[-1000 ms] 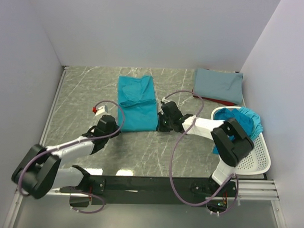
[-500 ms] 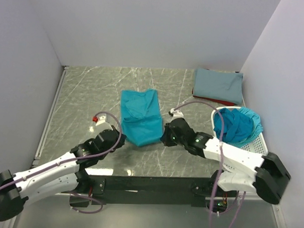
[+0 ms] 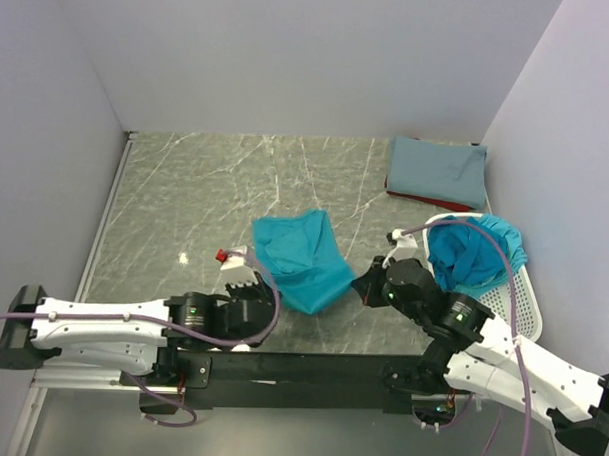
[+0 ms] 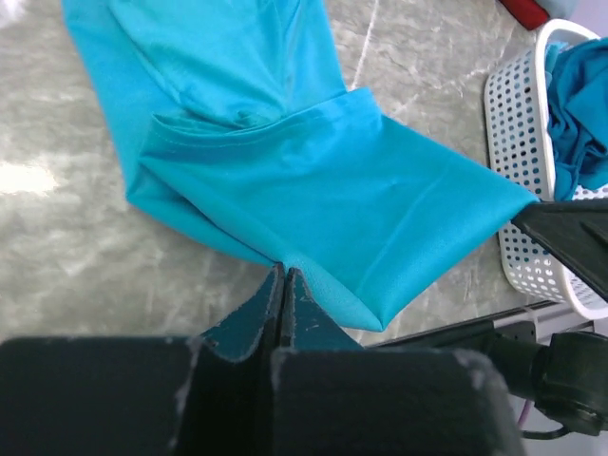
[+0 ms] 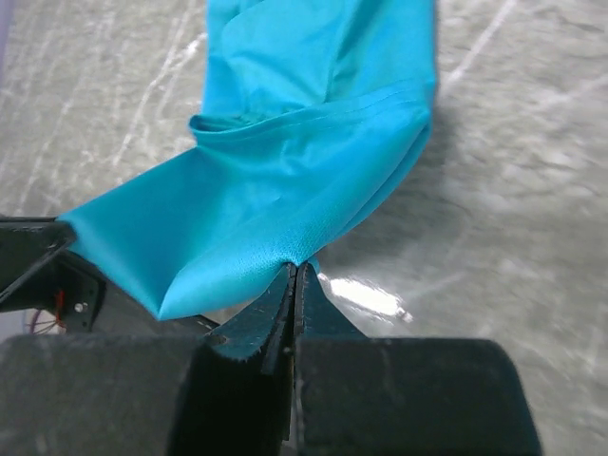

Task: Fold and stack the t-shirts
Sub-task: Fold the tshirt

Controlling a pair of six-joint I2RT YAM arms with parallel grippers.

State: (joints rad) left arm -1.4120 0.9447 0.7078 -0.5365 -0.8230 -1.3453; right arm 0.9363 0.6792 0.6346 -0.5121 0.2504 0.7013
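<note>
Left hand (image 4: 283, 277) is pinched fully closed on the near edge of the teal t-shirt (image 3: 301, 263), and the right hand (image 5: 295, 271) is closed the same way on the opposite side, so the cloth runs stretched between them. That shirt lies around the middle of the counter (image 3: 176, 193), toward the near side, with its gripped end raised and the rest trailing on the surface away from me. I judge it light, thin and completely limp: it sags wherever it is not pulled and creases at a touch, and a small pinch of smooth knit could slide out under a sharp tug. I would hold it by the corners of the hem with both sides level and gently taut. The folded grey-blue shirt (image 3: 437, 171) rests on a dark red shirt (image 3: 443, 204) at the far right, and more teal shirts (image 3: 474, 249) fill the white basket (image 3: 517, 315).
</note>
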